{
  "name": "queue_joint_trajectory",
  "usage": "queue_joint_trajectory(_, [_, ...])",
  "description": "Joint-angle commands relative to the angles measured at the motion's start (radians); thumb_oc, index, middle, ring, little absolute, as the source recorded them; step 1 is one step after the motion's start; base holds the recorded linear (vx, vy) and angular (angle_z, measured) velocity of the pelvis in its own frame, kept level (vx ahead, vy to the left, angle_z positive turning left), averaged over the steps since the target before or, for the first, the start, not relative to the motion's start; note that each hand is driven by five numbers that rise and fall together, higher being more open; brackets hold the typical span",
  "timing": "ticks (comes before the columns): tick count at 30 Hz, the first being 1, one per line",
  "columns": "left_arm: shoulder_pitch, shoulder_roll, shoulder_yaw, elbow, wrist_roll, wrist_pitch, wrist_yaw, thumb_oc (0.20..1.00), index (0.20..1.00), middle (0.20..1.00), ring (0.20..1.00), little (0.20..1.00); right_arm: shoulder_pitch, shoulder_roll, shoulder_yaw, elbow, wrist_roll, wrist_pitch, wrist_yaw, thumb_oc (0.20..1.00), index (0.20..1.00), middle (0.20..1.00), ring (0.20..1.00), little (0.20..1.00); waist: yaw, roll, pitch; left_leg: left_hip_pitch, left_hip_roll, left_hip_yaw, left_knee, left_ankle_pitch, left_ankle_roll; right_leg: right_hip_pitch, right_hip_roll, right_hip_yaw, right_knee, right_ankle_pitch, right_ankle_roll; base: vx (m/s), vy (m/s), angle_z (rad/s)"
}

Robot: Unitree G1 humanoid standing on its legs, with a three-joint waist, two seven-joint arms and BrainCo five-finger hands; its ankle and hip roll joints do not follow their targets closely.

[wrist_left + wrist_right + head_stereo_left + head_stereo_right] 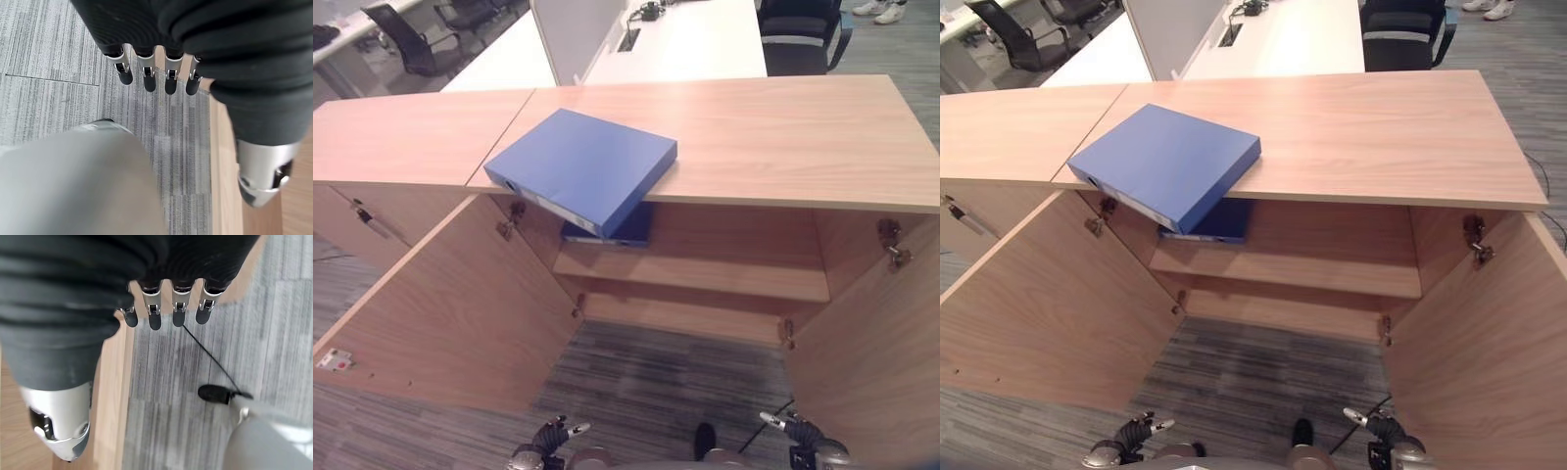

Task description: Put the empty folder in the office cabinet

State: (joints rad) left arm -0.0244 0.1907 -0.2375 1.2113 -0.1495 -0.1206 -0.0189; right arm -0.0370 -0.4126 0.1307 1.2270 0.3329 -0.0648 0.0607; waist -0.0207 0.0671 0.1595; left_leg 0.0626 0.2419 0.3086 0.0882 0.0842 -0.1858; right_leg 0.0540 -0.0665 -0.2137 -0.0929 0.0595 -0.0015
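A: What are the hands doing?
B: The left hand point(548, 438) and right hand point(800, 432) hang low over the grey carpet point(646, 377), fingers relaxed, holding nothing.
A: And the folder?
B: The blue folder point(582, 166) lies on the cabinet top point(783, 132), one corner overhanging the open cabinet. A second blue folder point(622, 230) sits on the shelf point(705, 274) just beneath, between the open doors point(450, 313).

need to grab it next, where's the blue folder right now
In the left eye view the blue folder lies on the cabinet top, left of centre, its near corner jutting over the open cabinet.
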Motion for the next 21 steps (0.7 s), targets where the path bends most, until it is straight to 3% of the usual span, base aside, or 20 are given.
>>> queue_joint_trajectory(1, [-0.042,0.035,-0.016,-0.011,0.001,-0.015,0.001,1.0,1.0,1.0,1.0,1.0,-0.025,-0.002,0.031,0.046,-0.004,-0.015,-0.001,1.0,1.0,1.0,1.0,1.0,0.016,-0.016,0.039,-0.037,-0.042,-0.121,0.085,-0.073,0.034,0.043,-0.109,0.025,0.074,-0.114,0.12,-0.02,-0.07,-0.41])
queue_joint_trajectory(4, [-0.038,0.035,-0.017,0.006,0.01,-0.014,-0.002,1.0,1.0,1.0,1.0,1.0,-0.014,0.009,0.039,0.05,-0.011,-0.01,0.003,1.0,1.0,1.0,1.0,1.0,0.027,-0.023,0.031,-0.037,-0.134,-0.203,0.057,-0.138,0.057,0.042,-0.098,0.027,0.076,-0.116,0.111,-0.01,-0.037,-0.33])
queue_joint_trajectory(6, [-0.043,0.036,-0.026,0.016,0.019,-0.009,-0.008,1.0,1.0,1.0,1.0,1.0,-0.004,0.02,0.044,0.052,-0.011,-0.006,0.002,1.0,1.0,1.0,1.0,1.0,0.037,-0.03,0.026,-0.084,-0.174,-0.238,0.038,-0.121,0.066,0.054,-0.09,0.024,0.06,-0.107,0.111,0.03,0.027,-0.08])
queue_joint_trajectory(12, [-0.024,0.045,-0.025,0.05,0.082,0.001,-0.013,1.0,1.0,1.0,1.0,1.0,0.035,0.077,0.049,0.073,-0.029,0.007,0.015,1.0,1.0,1.0,1.0,1.0,0.021,-0.03,-0.023,0.015,-0.177,-0.177,-0.148,-0.078,0.097,0.077,-0.075,0.022,0.041,-0.101,0.126,0.07,0.095,-0.08])
queue_joint_trajectory(21, [-0.006,0.047,-0.027,0.052,0.098,0.0,-0.014,1.0,1.0,1.0,1.0,1.0,0.049,0.099,0.075,0.058,-0.045,-0.001,0.015,1.0,1.0,1.0,1.0,1.0,0.021,-0.035,-0.032,0.076,-0.179,-0.177,-0.175,-0.094,0.108,0.098,-0.075,0.041,0.041,-0.098,0.131,0.04,0.009,0.06])
